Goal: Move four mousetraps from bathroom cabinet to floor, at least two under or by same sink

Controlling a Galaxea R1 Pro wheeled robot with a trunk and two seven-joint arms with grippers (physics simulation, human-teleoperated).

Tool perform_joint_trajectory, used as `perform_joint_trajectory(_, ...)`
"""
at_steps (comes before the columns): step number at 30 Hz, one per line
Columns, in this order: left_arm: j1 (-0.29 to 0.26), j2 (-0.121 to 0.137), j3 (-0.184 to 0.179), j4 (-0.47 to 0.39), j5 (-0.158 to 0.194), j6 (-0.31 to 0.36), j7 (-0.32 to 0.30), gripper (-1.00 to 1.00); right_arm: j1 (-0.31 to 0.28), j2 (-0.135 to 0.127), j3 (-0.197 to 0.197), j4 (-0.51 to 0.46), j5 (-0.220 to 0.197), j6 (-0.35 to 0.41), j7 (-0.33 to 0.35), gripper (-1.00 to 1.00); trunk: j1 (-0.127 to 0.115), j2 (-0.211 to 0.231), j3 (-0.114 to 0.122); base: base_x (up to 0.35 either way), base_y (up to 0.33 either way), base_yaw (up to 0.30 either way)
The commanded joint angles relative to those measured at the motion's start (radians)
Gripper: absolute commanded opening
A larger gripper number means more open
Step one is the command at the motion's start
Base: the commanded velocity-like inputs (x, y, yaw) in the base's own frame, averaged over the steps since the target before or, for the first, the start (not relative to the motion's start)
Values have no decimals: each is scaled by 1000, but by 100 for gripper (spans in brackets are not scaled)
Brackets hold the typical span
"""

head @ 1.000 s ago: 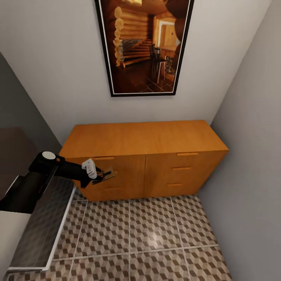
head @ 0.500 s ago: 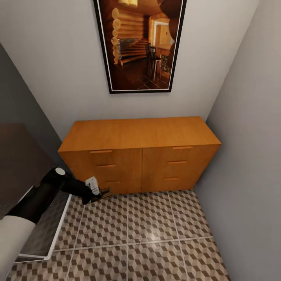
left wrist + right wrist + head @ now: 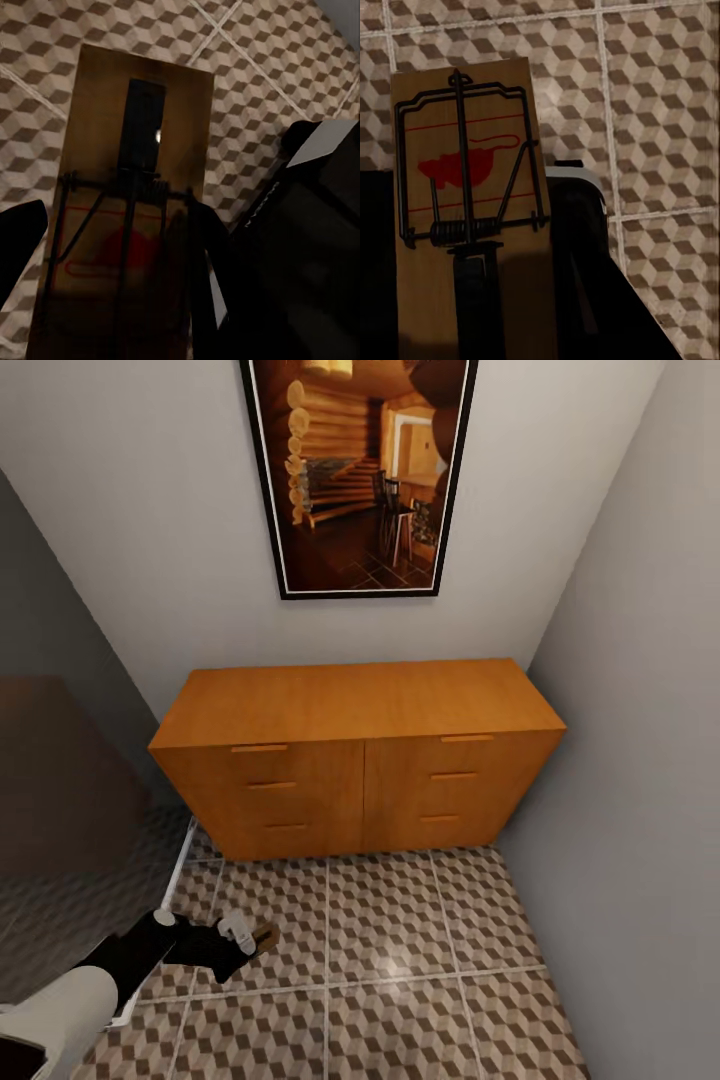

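Note:
The orange-brown cabinet stands against the back wall with all its drawers closed. At the front left, my left gripper is shut on a mousetrap well above the bathroom floor. In the left wrist view that mousetrap lies between the dark fingers, with the cube-patterned tiles well below. My right gripper is shut on a second mousetrap, which has a red mouse print and a wire bar, over the tiles. The bathroom sink is out of view.
A framed picture hangs above the cabinet. A grey wall closes off the right side. A dark panel with a white strip at its foot stands at the left. Open tiles stretch before the cabinet.
My left arm has drawn back from the cabinet toward me, still holding the mousetrap. The head camera shifted slightly at first.

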Motion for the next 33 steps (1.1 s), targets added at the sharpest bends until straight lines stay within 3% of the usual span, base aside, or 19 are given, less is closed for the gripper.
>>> perform_joint_trajectory(1,0,-9,4,63,21,-38,52,-100,-1,-7,11,-5,-6,-3,-3,-100,0,-2,-1,0,0,0)
perform_joint_trajectory(2,0,-13,4,93,34,-55,80,-100,-1,-10,10,-8,-6,-3,-4,-100,0,-2,-1,0,0,0)
perform_joint_trajectory(6,14,-55,6,305,151,-215,287,-100,-1,-19,10,-37,-6,-3,-8,-100,0,-2,-1,0,0,0)
perform_joint_trajectory(7,17,-59,6,324,169,-245,311,-100,-1,-20,9,-41,-6,-3,-9,-100,0,-2,-1,0,0,0)
perform_joint_trajectory(9,43,-80,6,368,237,-363,403,-100,-1,-21,9,-68,-6,-3,-25,-100,0,-2,-1,0,0,0)
perform_joint_trajectory(13,126,-123,6,391,294,-474,559,-100,-1,-22,9,-143,-4,2,-82,-100,0,-2,-1,0,0,0)
perform_joint_trajectory(16,171,-136,6,395,305,-526,658,-100,-1,-23,9,-186,-2,4,-119,-100,0,-2,-1,0,0,0)
perform_joint_trajectory(19,231,-148,7,397,335,-639,768,-100,-3,-23,10,-225,0,22,-142,-100,0,-2,-1,0,0,0)
perform_joint_trajectory(23,290,-164,9,397,387,-744,865,-100,-4,-27,10,-273,2,78,-148,-100,0,-2,-1,0,0,0)
perform_joint_trajectory(25,317,-168,9,398,424,-791,926,-100,-5,-44,11,-331,3,126,-149,-100,0,-2,-1,0,0,0)
perform_joint_trajectory(29,354,-169,10,398,493,-834,975,-100,-5,-70,11,-418,3,203,-146,-100,0,-2,-1,0,0,0)
perform_joint_trajectory(33,373,-162,12,398,584,-843,985,-100,-5,-76,15,-440,3,202,-146,-100,0,-2,-1,0,0,0)
